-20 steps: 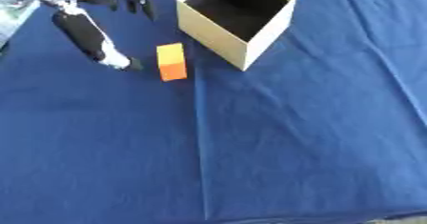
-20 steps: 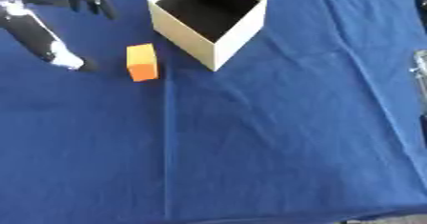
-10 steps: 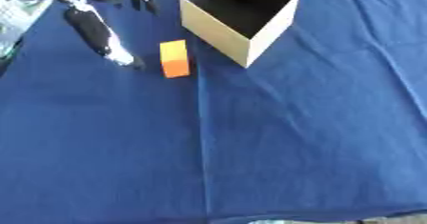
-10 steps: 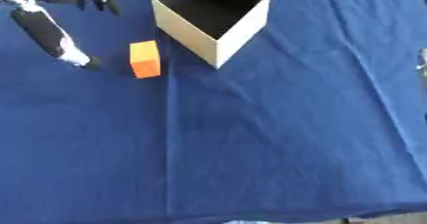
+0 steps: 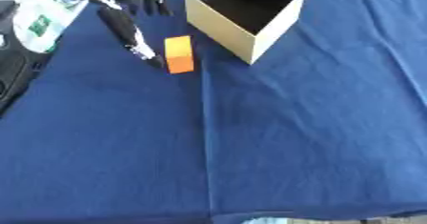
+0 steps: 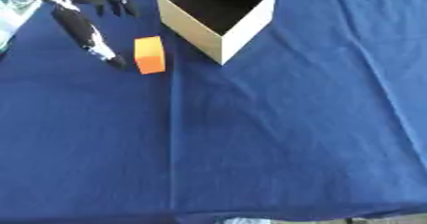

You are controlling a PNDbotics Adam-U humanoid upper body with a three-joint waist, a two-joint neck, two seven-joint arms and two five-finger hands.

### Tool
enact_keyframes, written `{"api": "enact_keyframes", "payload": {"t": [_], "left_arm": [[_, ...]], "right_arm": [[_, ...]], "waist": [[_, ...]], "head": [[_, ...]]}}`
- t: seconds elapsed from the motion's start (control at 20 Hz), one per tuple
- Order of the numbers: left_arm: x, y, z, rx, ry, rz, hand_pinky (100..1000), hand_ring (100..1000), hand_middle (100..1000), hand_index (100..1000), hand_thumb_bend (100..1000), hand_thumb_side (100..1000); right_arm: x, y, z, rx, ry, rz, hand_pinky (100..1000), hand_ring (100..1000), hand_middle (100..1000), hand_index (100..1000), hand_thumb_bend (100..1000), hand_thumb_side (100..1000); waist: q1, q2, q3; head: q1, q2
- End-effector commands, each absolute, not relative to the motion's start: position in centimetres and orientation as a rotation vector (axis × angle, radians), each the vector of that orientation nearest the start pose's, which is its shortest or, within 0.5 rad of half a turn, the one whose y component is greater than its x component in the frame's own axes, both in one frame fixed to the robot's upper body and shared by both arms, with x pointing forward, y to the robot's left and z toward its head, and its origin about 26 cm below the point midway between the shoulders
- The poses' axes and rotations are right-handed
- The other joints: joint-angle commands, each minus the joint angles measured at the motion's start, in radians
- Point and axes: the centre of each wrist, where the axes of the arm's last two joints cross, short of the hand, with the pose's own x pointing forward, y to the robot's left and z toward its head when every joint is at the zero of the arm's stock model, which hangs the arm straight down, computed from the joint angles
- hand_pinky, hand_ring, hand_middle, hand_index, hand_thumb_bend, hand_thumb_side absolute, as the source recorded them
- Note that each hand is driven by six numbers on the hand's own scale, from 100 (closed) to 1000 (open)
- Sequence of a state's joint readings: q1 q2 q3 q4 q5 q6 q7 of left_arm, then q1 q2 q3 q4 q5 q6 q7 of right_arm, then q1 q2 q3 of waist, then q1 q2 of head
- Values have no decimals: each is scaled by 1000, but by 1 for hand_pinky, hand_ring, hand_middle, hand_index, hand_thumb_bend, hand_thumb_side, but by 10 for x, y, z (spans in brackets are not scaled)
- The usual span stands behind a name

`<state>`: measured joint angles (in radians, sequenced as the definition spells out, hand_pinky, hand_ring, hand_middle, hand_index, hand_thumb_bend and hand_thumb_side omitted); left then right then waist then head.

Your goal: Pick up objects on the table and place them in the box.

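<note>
Blue cloth is covering the whole table, a straight crease is running down it left of centre, and a sliver of pale floor is showing just past the cloth's near edge.

Green label on white arm part — text illegible; nothing else readable.

A deep blue cloth covers the whole table, lying mostly smooth with one straight crease running from near the middle toward the near edge and faint wrinkles spreading across its right half.
</note>
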<state>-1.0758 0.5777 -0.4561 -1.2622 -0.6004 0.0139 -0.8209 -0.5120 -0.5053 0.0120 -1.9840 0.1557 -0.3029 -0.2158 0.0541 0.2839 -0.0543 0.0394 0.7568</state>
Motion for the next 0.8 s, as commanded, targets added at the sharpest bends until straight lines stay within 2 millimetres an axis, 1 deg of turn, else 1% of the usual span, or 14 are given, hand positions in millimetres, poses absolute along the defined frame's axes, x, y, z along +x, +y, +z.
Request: {"api": "enact_keyframes", "payload": {"t": [0.05, 0.45, 0.8], "left_arm": [[447, 204, 306, 687, -1264, -1799, 695, 810, 808, 885, 775, 503], [460, 209, 300, 725, -1256, -1719, 699, 815, 812, 887, 762, 509], [467, 216, 292, 807, -1237, -1651, 717, 840, 825, 897, 774, 506]], "right_arm": [[307, -262, 286, 523, 3272, -548, 793, 730, 667, 763, 100, 800], [307, -260, 288, 514, 3265, -544, 792, 725, 660, 762, 100, 808], [307, -259, 291, 502, 3259, -540, 791, 721, 652, 760, 100, 815]], "waist": [[-2, -14, -4], [8, 10, -22], [13, 33, -35]], "head": [[9, 13], [11, 13], [18, 0]]}}
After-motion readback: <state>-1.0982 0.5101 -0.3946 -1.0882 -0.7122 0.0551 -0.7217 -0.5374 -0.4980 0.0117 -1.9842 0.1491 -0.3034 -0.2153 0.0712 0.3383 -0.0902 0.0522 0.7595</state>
